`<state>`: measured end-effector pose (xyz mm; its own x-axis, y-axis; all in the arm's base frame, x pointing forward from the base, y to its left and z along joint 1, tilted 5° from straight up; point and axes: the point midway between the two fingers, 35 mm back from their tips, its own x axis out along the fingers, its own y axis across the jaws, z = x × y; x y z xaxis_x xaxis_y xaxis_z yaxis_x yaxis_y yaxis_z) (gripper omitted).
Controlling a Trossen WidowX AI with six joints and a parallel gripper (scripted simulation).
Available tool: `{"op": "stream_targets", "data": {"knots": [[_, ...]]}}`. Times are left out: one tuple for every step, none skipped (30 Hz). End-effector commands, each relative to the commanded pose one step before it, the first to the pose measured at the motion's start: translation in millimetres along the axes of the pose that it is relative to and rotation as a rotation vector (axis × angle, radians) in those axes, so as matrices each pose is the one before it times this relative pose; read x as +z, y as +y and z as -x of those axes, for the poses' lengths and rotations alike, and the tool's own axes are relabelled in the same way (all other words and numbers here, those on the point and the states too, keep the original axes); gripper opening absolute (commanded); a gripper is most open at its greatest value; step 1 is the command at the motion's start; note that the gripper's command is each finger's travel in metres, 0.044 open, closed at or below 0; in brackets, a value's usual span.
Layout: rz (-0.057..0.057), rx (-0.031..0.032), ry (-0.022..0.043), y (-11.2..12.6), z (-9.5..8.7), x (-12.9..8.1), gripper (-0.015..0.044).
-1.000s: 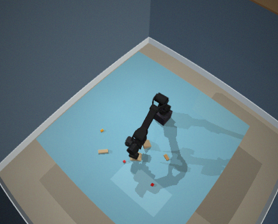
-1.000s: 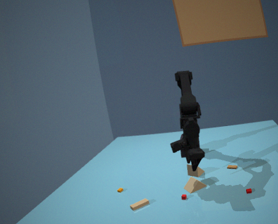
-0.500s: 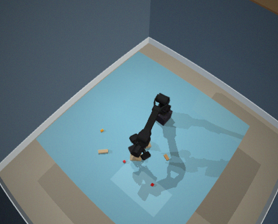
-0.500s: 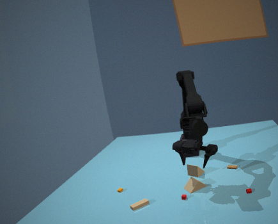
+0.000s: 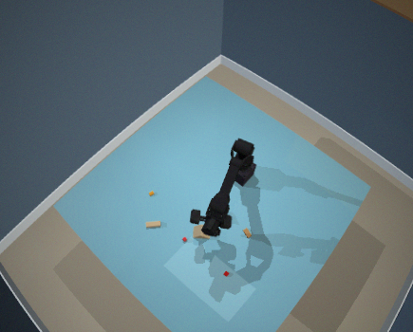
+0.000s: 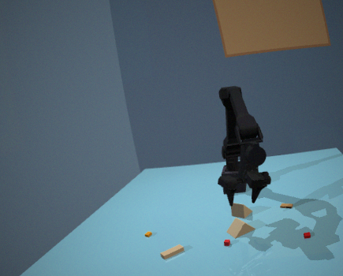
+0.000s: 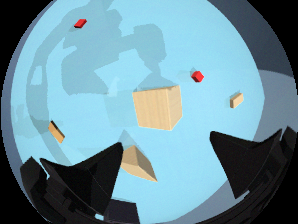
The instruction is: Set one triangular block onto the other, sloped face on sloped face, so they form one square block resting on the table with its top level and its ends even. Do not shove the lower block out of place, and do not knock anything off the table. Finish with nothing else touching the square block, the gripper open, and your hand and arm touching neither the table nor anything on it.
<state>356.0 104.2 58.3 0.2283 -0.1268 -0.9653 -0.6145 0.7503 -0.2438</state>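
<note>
Two tan triangular blocks lie apart on the blue table [image 6: 106, 236]. One triangular block [image 6: 240, 210] [image 7: 137, 163] sits just below my fingertips, close to one finger. The other triangular block [image 6: 240, 228] [image 7: 157, 108] lies a little in front of it, nearer the exterior camera, with a broad face towards the wrist camera. My gripper [image 6: 243, 197] [image 7: 168, 143] [image 5: 207, 228] is open and empty. It points down with its tips higher than the blocks. In the top view most of the front block [image 5: 201, 233] shows beside the gripper, and the other is hidden.
A tan plank [image 5: 153, 224] [image 6: 172, 251] and a small orange cube [image 5: 151, 193] [image 6: 148, 233] lie to one side. Two red cubes [image 6: 226, 242] [image 6: 307, 235] [image 7: 197, 76] [image 7: 80, 23] and a small tan piece [image 6: 286, 205] [image 7: 236, 100] lie near the blocks.
</note>
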Motion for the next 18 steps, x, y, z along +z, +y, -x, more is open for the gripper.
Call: {"op": "stream_targets", "data": {"knots": [[0.9103, -0.09148, 0.02966, 10.49, 7.06, 8.32, 0.0440], [0.0604, -0.00331, 0.00310, 0.04, 0.45, 0.75, 0.0440], [0.0599, -0.00316, 0.00329, 0.00, 0.46, 0.75, 0.0440], [0.0597, -0.00296, 0.00342, -0.05, 0.46, 0.74, 0.0440], [0.0607, -0.00277, 0.00357, -0.09, 0.46, 0.73, 0.0440], [0.0610, -0.00262, 0.00379, -0.14, 0.48, 0.74, 0.0440], [0.0605, -0.00243, 0.00394, -0.19, 0.49, 0.73, 0.0440], [0.0605, -0.00220, 0.00403, -0.23, 0.49, 0.71, 0.0440], [0.0625, -0.00292, 0.00610, -0.40, 0.73, 1.02, 0.0440], [0.0598, -0.00124, 0.00300, -0.22, 0.36, 0.48, 0.0440], [0.0598, -0.00103, 0.00294, -0.24, 0.34, 0.44, 0.0440], [0.0583, -0.00069, 0.00238, -0.21, 0.28, 0.34, 0.0440], [0.0199, -0.00030, 0.00119, -0.11, 0.14, 0.16, 0.0440], [0.0012, -0.00002, 0.00008, -0.01, 0.01, 0.01, 0.0440], [0.0000, 0.00000, 0.00000, 0.00, 0.00, 0.00, 0.0440], [0.0000, 0.00000, 0.00000, 0.00, 0.00, 0.00, 0.0440], [0.0000, 0.00000, 0.00000, 0.00, 0.00, 0.00, 0.0440], [0.0000, 0.00000, 0.00000, 0.00, 0.00, 0.00, 0.0440]]}}
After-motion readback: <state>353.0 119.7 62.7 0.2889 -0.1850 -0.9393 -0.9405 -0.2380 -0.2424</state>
